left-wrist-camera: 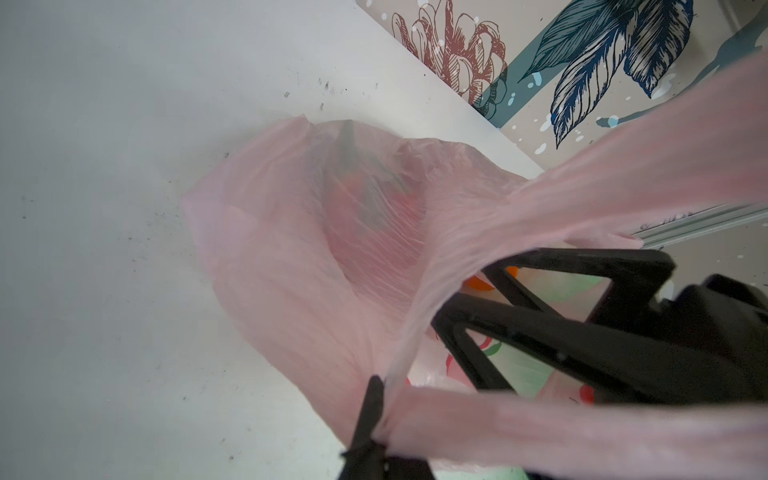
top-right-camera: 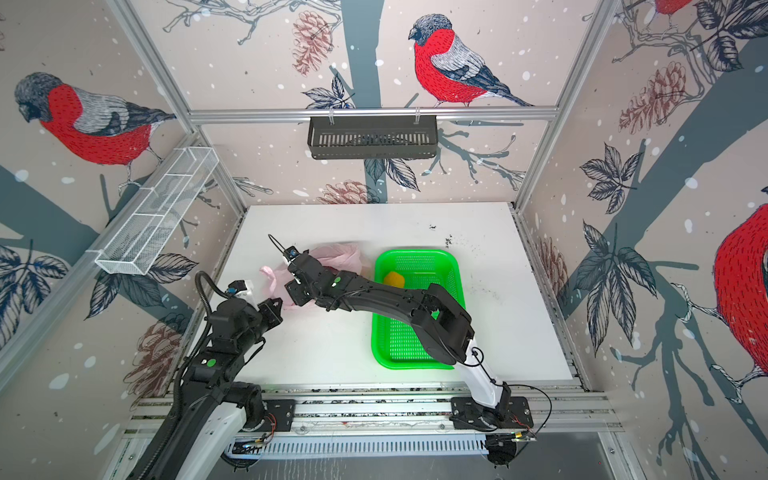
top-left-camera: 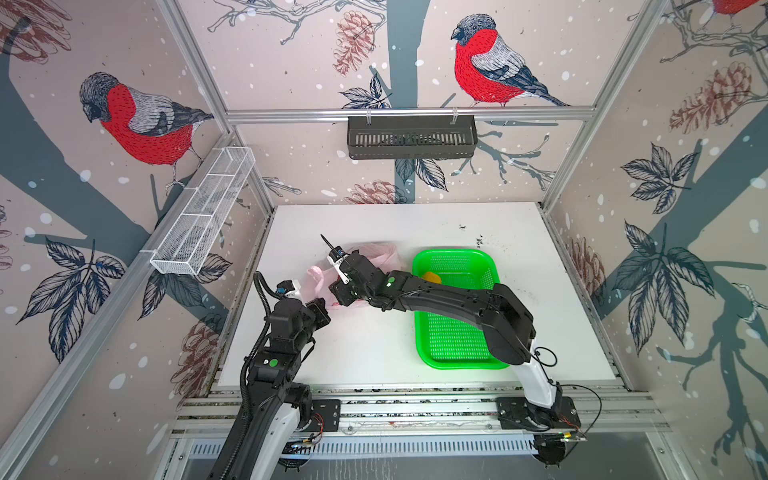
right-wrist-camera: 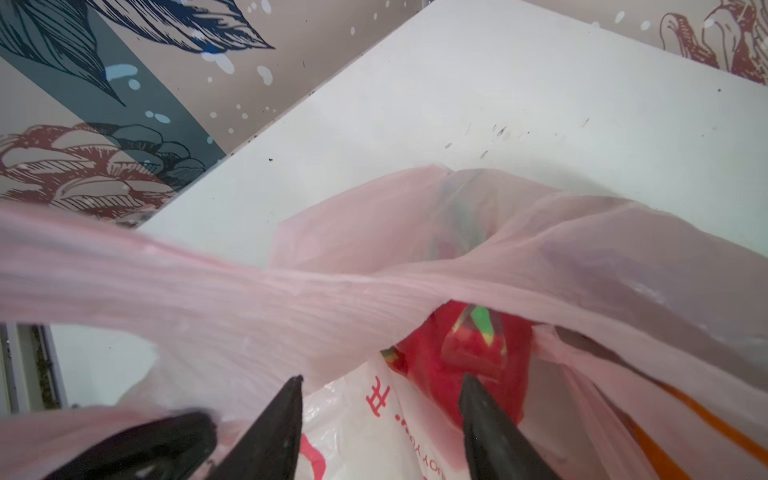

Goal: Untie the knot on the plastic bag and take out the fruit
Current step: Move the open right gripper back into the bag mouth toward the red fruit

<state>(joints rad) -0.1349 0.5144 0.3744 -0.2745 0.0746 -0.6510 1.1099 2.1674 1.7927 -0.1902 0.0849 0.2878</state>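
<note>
Pale pink, thin translucent plastic bag (top-left-camera: 376, 254) lies mid-table, left of a green perforated basket (top-left-camera: 453, 252). The left gripper (left-wrist-camera: 376, 434) pinches its handle; the right gripper (right-wrist-camera: 380, 384) gapes at a magenta dragon fruit (right-wrist-camera: 457, 357) inside. Flimsy, slippery film; likely best to grasp the firm fruit.

Red print on plastic bag (right-wrist-camera: 353, 419): one Chinese-style character, plus Latin letters, partly legible, perhaps "you".

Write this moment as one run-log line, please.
left gripper: shut on handle of pale pink plastic bag | right gripper: open at red dragon fruit in bag | yellow fruit: in green perforated basket
</note>
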